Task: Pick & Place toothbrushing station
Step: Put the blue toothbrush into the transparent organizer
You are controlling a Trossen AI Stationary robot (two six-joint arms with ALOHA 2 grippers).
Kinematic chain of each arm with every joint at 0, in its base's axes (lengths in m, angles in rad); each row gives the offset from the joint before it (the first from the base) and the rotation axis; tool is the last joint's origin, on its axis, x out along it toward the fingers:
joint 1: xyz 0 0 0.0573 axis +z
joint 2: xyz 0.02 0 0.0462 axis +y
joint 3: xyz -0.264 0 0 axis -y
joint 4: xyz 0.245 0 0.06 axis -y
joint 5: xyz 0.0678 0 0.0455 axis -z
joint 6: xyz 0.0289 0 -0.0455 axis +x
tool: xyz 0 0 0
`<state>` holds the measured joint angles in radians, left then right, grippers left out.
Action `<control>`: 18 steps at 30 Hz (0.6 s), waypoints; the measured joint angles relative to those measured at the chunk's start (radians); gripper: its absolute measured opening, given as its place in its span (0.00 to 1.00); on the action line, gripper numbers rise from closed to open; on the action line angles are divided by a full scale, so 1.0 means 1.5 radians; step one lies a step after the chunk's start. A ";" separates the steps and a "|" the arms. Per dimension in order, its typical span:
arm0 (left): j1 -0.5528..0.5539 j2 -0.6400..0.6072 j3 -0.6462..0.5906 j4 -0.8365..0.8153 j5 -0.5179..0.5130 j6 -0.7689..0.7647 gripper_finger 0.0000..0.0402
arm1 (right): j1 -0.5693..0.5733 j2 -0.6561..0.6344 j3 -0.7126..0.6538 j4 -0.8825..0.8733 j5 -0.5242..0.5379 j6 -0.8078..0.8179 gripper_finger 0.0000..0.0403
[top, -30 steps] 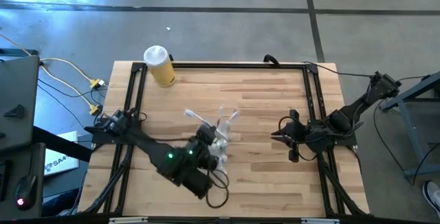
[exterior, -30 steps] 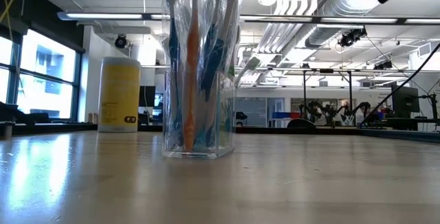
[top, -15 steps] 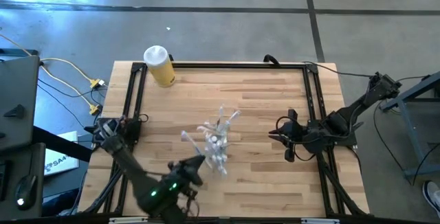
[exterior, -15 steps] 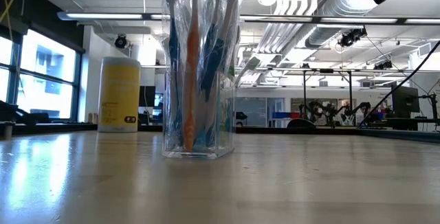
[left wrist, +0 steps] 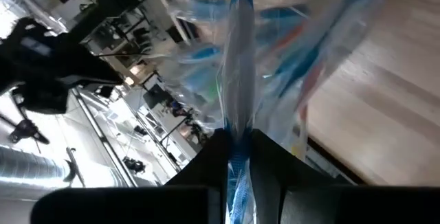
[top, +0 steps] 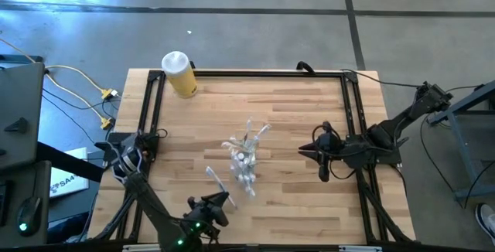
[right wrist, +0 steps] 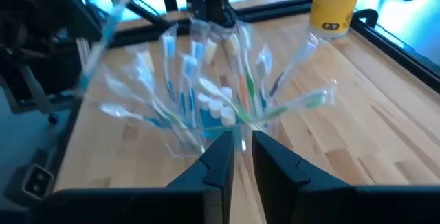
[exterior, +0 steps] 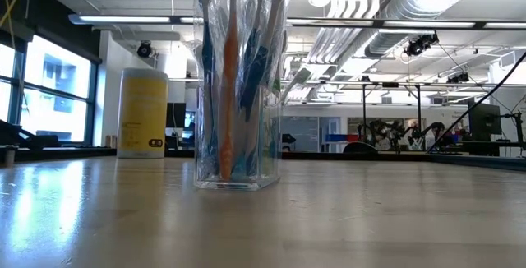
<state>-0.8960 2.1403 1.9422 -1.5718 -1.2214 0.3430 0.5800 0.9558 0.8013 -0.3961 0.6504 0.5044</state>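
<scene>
Left gripper (top: 217, 200): at the near edge of the table, fingers clamped on one wrapped toothbrush (top: 214, 181), as the left wrist view shows (left wrist: 237, 100).
Held toothbrush: long axis runs from the gripper toward the far left, head end away from the fingers.
Clear cup (top: 244, 167): mid-table, just far and right of the left gripper; toothbrushes (top: 254, 134) fan out of it toward the far side, white-capped tubes (right wrist: 214, 107) inside.
Right gripper (top: 303, 152): well right of the cup, above the table, fingers close together and holding nothing.
Writing: yellow bottle (top: 179, 74) at the far left carries a dark label, unreadable.
Change: the left arm has pulled back from the cup toward the near edge, taking the toothbrush along.
</scene>
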 joint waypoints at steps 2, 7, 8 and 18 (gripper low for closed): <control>0.013 0.000 -0.019 0.001 0.001 -0.003 0.08 | 0.000 0.000 0.000 0.019 0.000 0.000 0.11; 0.063 0.007 -0.069 -0.002 -0.027 0.056 0.08 | 0.006 0.000 0.000 0.061 -0.001 0.014 0.11; 0.072 0.014 -0.076 -0.002 -0.050 0.068 0.08 | 0.009 0.000 0.000 0.064 -0.001 0.021 0.11; 0.117 0.035 -0.081 0.000 -0.079 0.135 0.08 | 0.054 0.029 0.000 0.080 0.000 0.068 0.11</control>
<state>-0.7209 2.1930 1.8206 -1.5714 -1.3396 0.5461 0.6612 0.9987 0.8013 -0.2764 0.6498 0.6071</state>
